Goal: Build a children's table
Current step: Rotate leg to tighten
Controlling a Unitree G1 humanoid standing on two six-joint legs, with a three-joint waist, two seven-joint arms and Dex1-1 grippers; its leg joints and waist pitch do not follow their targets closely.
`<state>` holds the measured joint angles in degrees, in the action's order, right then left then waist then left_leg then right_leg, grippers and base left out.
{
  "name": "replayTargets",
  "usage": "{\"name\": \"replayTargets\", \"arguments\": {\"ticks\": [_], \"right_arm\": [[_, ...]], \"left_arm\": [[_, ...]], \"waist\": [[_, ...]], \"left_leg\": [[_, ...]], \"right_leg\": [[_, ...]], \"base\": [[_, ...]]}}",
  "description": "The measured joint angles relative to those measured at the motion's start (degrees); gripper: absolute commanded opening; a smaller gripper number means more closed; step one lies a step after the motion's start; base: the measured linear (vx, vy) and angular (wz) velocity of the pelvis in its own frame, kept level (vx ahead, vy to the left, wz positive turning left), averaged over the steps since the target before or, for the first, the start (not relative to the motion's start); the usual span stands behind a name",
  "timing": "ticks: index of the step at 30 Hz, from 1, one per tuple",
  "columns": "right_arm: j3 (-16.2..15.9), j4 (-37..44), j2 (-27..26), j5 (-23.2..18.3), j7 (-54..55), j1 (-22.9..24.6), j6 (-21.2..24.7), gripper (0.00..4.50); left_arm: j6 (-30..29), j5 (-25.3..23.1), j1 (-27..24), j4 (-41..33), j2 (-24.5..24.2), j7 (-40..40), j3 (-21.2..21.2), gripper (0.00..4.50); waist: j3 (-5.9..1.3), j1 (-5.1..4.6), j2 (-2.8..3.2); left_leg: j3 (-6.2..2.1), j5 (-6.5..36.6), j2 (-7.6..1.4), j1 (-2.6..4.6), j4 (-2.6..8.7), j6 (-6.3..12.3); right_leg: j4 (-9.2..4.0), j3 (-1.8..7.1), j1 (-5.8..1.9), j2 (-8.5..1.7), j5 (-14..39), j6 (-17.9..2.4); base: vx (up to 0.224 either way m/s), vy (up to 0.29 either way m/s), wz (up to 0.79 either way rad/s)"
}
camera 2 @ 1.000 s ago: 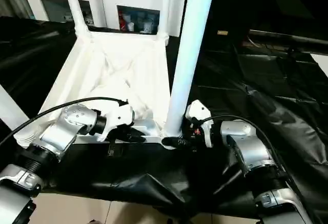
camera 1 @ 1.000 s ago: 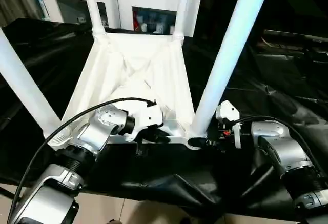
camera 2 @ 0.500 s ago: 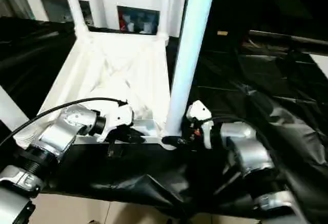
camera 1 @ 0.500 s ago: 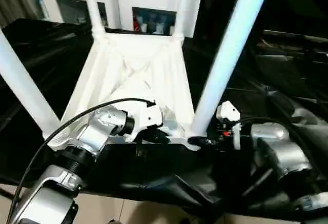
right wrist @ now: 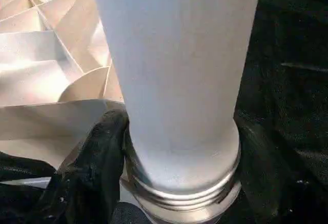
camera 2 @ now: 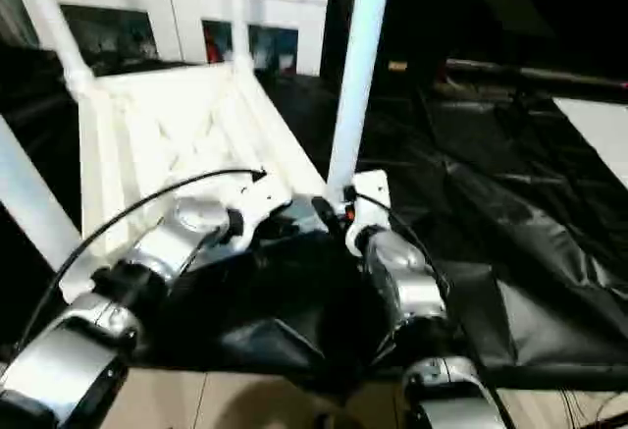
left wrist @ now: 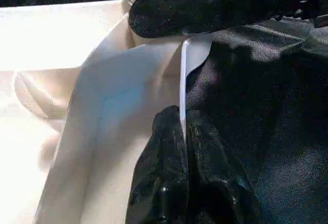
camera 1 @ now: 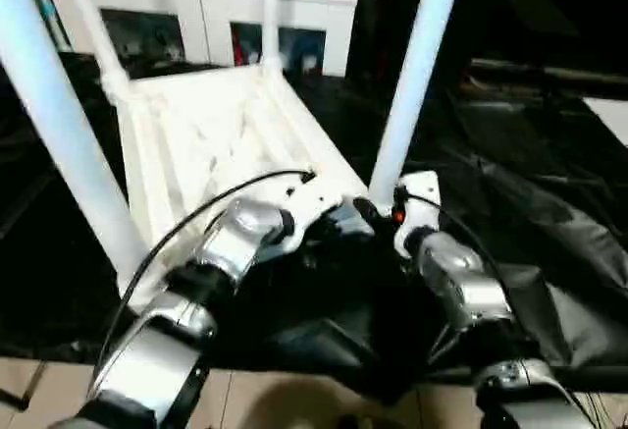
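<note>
Head views: the children's table lay upside down on the black-draped worktop, ribbed underside up, four legs standing in its corner sockets. The left tool sat at the near rim of the top, just inside the near right corner. The right tool sat at the foot of the near right leg, directly beside the left tool, so the two were crowded at one corner with little room between them. To the right of the right tool the drape lay open and bare, in loose folds. Beyond the far legs stood a white cabinet.

Left wrist view: the left tool was pinched narrow on the thin white rim of the children's table, one black finger on either side of the edge. Ahead of it along that rim, a finger of the right tool crossed the corner socket. Black drape lay on the outer side of the edge, white ribbing on the inner.

Right wrist view: the right tool stood fairly wide, around the base of the leg where it met its socket collar. One finger lay against the collar on the ribbed side; the other side was dark and I could not tell contact there.
</note>
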<state>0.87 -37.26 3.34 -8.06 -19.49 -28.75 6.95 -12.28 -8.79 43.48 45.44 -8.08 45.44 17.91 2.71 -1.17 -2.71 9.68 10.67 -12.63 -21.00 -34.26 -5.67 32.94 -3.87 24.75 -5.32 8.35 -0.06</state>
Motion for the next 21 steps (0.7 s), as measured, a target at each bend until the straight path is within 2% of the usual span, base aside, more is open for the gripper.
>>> {"name": "replayTargets", "arguments": {"ticks": [2,5,7,9,15,19,21], "right_arm": [[0.6,0.8,0.1,-0.7,-1.4,0.7,-0.1,3.43],[0.5,3.2,1.7,-1.5,-6.6,2.4,0.0,3.54],[-0.9,4.9,4.1,-1.7,-10.9,2.9,0.5,3.77],[-3.5,8.9,9.3,-3.1,-19.3,3.8,1.8,3.92],[-7.0,12.9,17.8,-3.7,-35.3,4.3,2.7,3.94],[-8.2,13.0,18.7,-3.6,-39.5,4.7,3.1,3.94],[-10.4,14.0,20.2,-3.3,-41.9,4.7,3.1,3.94]], "left_arm": [[0.5,-0.1,0.0,0.0,-0.2,0.7,0.1,0.00],[2.1,0.0,0.0,0.1,-1.3,2.2,0.2,0.00],[2.5,0.1,-0.2,-0.4,-2.4,3.5,0.3,0.00],[2.7,0.2,-1.2,-2.5,-4.5,6.3,0.7,0.00],[5.3,2.5,-5.0,-8.9,-9.6,16.5,1.3,0.00],[6.5,4.0,-6.3,-11.9,-11.5,23.0,2.2,0.00],[6.5,4.1,-6.8,-13.3,-11.5,24.4,2.6,0.00]], "waist": [[0.00,0.03,0.00],[0.03,0.10,0.05],[0.07,0.09,0.06],[0.10,0.08,0.09],[0.10,0.28,0.07],[0.14,1.49,0.16],[0.16,2.12,0.20]], "left_leg": [[0.00,0.0,0.00,0.00,0.01,0.00],[-0.01,0.0,-0.03,-0.01,0.10,0.01],[0.00,0.0,-0.05,-0.10,0.16,0.00],[0.01,0.0,-0.09,-0.10,0.21,0.00],[0.03,0.0,-0.16,-0.07,0.39,0.00],[0.12,0.0,-0.21,-0.04,0.40,0.01],[0.39,0.0,-0.26,-0.10,0.44,0.02]], "right_leg": [[0.01,0.01,0.00,0.00,0.0,0.0],[0.12,0.01,0.07,0.03,-0.1,-0.1],[0.13,-0.01,0.08,0.04,-0.2,-0.2],[0.15,-0.03,0.08,0.06,-0.2,-0.2],[0.20,-0.06,0.10,0.10,-0.5,-0.5],[0.31,0.03,0.19,0.10,-0.8,-0.8],[0.35,0.19,0.18,0.04,-0.7,-0.7]], "base": [[0.000,0.000,0.00],[0.000,0.000,0.00],[0.000,0.000,0.00],[0.000,0.000,0.00],[0.000,0.000,0.00],[0.013,-0.001,0.02],[0.000,0.000,0.00]]}}
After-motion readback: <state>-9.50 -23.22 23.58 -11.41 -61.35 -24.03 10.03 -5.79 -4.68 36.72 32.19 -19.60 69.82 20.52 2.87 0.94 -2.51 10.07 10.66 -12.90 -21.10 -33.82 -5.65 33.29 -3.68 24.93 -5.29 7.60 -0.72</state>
